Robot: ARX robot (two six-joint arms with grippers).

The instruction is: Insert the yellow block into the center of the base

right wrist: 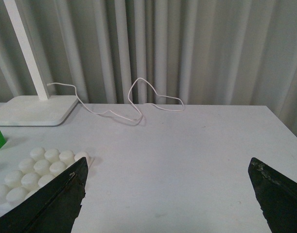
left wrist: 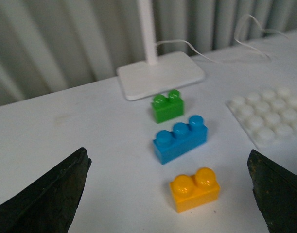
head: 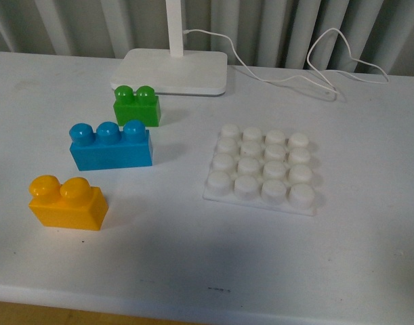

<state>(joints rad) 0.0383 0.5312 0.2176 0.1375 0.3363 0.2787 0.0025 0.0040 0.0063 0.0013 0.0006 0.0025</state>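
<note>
The yellow block (head: 67, 202) is an orange-yellow two-stud brick near the table's front left. It also shows in the left wrist view (left wrist: 194, 189), on the table well ahead of the wide-open jaws of my left gripper (left wrist: 170, 191), untouched. The white studded base (head: 263, 169) lies flat right of centre, empty; it also shows in the left wrist view (left wrist: 270, 115) and the right wrist view (right wrist: 39, 167). My right gripper (right wrist: 167, 199) is open and empty, held back from the base. Neither arm shows in the front view.
A blue three-stud brick (head: 111, 145) and a green two-stud brick (head: 136, 105) stand behind the yellow block. A white lamp foot (head: 171, 71) with a post and a cable (head: 308, 64) sits at the back. The table's front edge (head: 193, 308) is close.
</note>
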